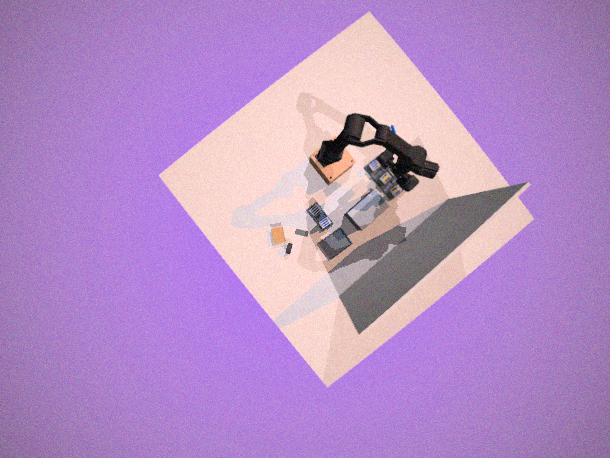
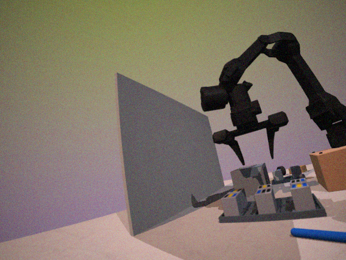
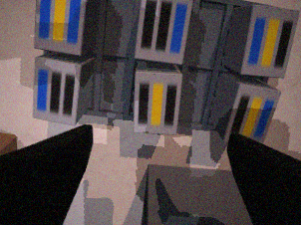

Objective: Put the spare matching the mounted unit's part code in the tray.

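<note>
My gripper (image 2: 256, 160) (image 3: 160, 137) (image 1: 398, 181) is open and empty, hanging fingers-down over the grey rack (image 2: 272, 217) of spares. Several grey spares stand in it, each with a striped code. In the wrist view the one nearest between my fingers reads black-yellow-black; its neighbours read blue-black-black (image 3: 55, 90) and black-yellow-blue (image 3: 254, 114). The mounted unit (image 2: 249, 176) (image 1: 365, 210) (image 3: 199, 192), a grey box, stands just behind the rack; its code face is hidden. The dark tray (image 1: 330, 246) lies beyond the unit.
A tall grey panel (image 2: 164, 153) (image 1: 425, 250) stands close beside the unit and rack. The arm's orange base block (image 2: 330, 167) (image 1: 332, 165) is on the other side. A blue stick (image 2: 317, 235) lies by the rack. A second small rack (image 1: 319, 216) and an orange block (image 1: 277, 234) lie near the tray.
</note>
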Tool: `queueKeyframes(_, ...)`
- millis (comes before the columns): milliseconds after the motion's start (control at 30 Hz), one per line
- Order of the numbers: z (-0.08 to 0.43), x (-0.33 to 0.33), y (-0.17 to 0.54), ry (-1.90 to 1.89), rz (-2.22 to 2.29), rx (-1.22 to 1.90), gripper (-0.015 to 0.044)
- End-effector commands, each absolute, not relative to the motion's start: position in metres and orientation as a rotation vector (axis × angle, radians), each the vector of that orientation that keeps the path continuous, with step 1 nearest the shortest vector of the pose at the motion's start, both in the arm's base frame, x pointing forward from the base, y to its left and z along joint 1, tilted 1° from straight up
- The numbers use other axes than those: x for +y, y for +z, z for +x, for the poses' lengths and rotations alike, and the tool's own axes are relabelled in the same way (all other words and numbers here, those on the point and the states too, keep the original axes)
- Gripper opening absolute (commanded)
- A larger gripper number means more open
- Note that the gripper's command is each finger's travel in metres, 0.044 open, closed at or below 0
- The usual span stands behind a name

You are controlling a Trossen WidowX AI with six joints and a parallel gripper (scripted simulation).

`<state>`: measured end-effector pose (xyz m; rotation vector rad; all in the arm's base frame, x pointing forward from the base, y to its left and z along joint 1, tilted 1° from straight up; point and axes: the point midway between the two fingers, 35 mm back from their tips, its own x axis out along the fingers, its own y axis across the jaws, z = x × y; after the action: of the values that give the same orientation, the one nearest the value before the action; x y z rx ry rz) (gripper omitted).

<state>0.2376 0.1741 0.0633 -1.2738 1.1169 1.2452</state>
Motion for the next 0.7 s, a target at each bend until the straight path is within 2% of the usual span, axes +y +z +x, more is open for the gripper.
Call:
queueKeyframes(0, 0.239, 0.171, 0.047, 1.25, -1.283, 1.12, 0.03)
queueKeyframes(667, 0.243, 0.173, 0.03, 1.25, -1.284, 1.12, 0.03)
